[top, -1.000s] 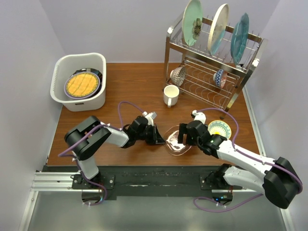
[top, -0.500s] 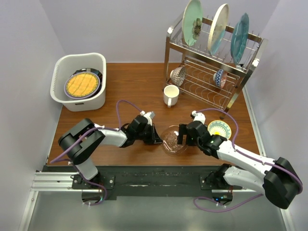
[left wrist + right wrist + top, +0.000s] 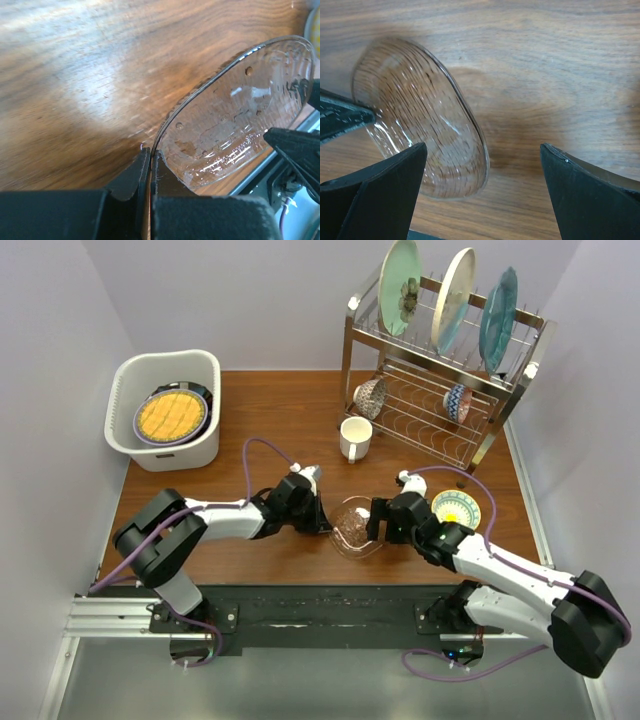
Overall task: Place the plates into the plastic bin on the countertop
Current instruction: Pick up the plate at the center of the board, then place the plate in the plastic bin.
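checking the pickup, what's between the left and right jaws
The clear glass plate, tilted up off the countertop, as the top view shows. The left jaws are shut on its rim; the right jaws stand open.

Three racked plates (image 3: 402, 285) (two bowls (image 3: 371, 397))

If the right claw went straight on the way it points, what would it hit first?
Most likely the clear glass dish, held tilted by the left claw at its rim. It lies ahead of the open right claw, off to one side; depth is unclear, so the countertop could come first.
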`<act>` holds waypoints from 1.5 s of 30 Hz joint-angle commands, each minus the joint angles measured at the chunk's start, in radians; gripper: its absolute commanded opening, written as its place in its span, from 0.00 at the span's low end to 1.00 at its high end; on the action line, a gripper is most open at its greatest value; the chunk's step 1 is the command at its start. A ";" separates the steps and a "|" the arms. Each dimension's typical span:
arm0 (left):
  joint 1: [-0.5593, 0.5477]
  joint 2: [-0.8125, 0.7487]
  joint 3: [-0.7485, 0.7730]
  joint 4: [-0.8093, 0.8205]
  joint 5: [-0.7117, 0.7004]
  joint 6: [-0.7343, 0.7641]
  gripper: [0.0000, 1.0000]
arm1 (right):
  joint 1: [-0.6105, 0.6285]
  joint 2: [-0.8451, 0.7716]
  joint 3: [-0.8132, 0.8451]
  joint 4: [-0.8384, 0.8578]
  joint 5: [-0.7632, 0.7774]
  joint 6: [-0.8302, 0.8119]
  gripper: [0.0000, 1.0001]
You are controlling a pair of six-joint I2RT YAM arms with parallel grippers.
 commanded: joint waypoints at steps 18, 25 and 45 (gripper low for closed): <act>0.127 -0.149 -0.006 -0.212 -0.121 0.117 0.00 | -0.004 -0.057 -0.035 0.085 -0.064 -0.021 0.99; 0.208 -0.206 -0.006 -0.270 -0.119 0.166 0.00 | -0.005 -0.043 -0.035 0.094 -0.076 -0.023 0.99; 0.376 -0.292 0.084 -0.371 -0.072 0.251 0.00 | -0.005 -0.008 -0.033 0.122 -0.105 -0.021 0.99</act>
